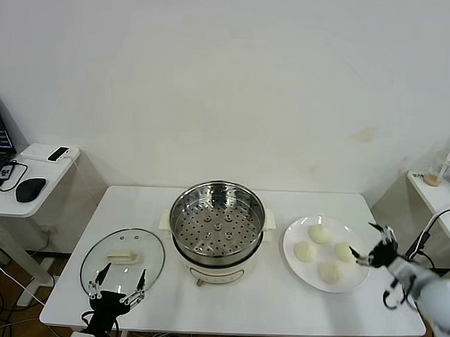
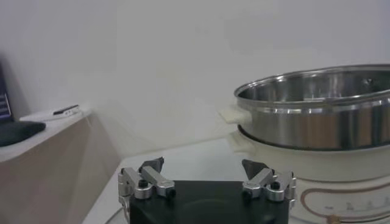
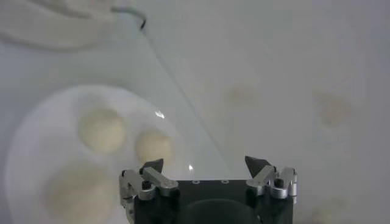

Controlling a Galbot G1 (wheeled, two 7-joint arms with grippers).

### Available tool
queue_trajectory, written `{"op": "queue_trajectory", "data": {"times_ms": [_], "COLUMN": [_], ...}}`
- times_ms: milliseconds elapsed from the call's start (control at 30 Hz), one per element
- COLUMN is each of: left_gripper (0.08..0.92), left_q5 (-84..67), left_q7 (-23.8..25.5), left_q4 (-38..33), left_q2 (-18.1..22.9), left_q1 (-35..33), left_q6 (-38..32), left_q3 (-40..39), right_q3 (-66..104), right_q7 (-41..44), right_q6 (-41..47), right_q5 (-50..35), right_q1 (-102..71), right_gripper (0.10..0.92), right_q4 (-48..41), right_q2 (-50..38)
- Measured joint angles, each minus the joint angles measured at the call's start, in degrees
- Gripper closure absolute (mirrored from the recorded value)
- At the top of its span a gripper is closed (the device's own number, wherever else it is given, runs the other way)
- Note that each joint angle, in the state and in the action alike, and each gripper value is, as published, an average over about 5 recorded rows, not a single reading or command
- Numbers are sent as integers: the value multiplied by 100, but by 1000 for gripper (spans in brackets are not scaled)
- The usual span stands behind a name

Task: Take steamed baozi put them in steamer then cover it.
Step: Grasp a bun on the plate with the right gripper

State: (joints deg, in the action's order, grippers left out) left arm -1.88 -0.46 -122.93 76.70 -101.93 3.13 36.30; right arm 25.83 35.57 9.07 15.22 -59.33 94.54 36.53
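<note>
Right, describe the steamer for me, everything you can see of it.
The steamer is a round, shiny steel pot on a cream-white base with side handles. It stands upright at the middle of the white table, uncovered. A perforated steel tray sits inside, with nothing on it. The glass lid lies flat on the table to its left, the white plate of buns to its right. Neither touches it, and no gripper does.
</note>
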Motion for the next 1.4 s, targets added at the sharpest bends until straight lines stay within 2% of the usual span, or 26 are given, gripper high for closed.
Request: {"op": "queue_trajectory", "data": {"times_ms": [267,567,1033,1400], "left_gripper": [177,177,177,177], "left_q5": [85,116,146,159], "left_q7": [41,54,88,97], "left_q4": [31,56,90,158], "left_q2": [36,67,40,33], "left_q1": [17,71,69,71], "left_q6": [-8,-21,-46,-68], "left_q3": [86,172,358,439], "right_q3": [-2691,-4789,-5824,-6116], "right_q7": [1154,1827,1945,2014], "right_q6": [-58,-128,-197,-223], "right_q5": [1,-52,24,176], "right_q1": [2471,4235,5150,5374], "right_gripper": [203,203,203,213], "right_q4": [-908,-1897,-3350,-4027], "right_q2": [-510,-367,694,1206]}}
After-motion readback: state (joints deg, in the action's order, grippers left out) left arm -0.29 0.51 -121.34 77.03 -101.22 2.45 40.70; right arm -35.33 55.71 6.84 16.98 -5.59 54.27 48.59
